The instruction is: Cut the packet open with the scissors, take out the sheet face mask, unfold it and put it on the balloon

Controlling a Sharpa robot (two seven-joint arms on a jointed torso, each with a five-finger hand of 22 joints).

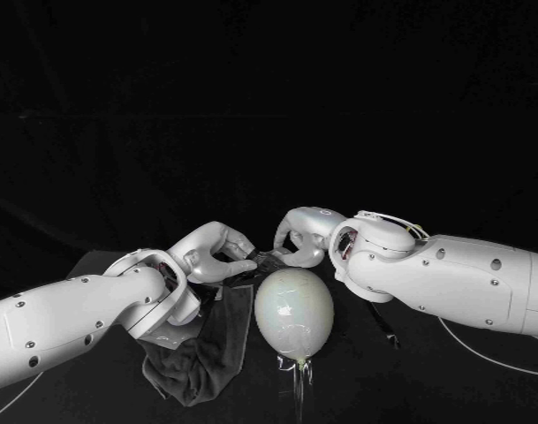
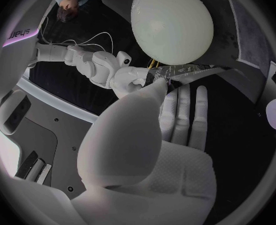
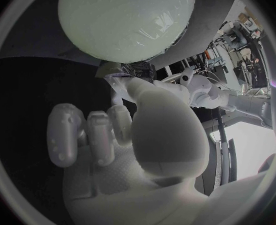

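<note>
A pale, egg-shaped balloon [image 1: 294, 305] stands on the black table, knot toward me. Just behind its far end my left hand [image 1: 211, 256] and right hand [image 1: 305, 234] meet, each pinching one end of a dark, shiny packet. A grey cloth lies on the table to the balloon's left, under my left forearm. In the left wrist view the packet's edge [image 2: 175, 72] runs taut from my left hand [image 2: 157, 150] to the right hand [image 2: 122, 77], beside the balloon [image 2: 172, 25]. The right wrist view shows the same edge [image 3: 128, 70] between balloon [image 3: 125, 20] and right hand [image 3: 138, 135].
A thin dark object [image 1: 383, 325] lies on the table just right of the balloon; what it is cannot be told. A white cable [image 1: 485, 353] curves below my right forearm. A grey mat [image 1: 97, 263] lies under my left arm.
</note>
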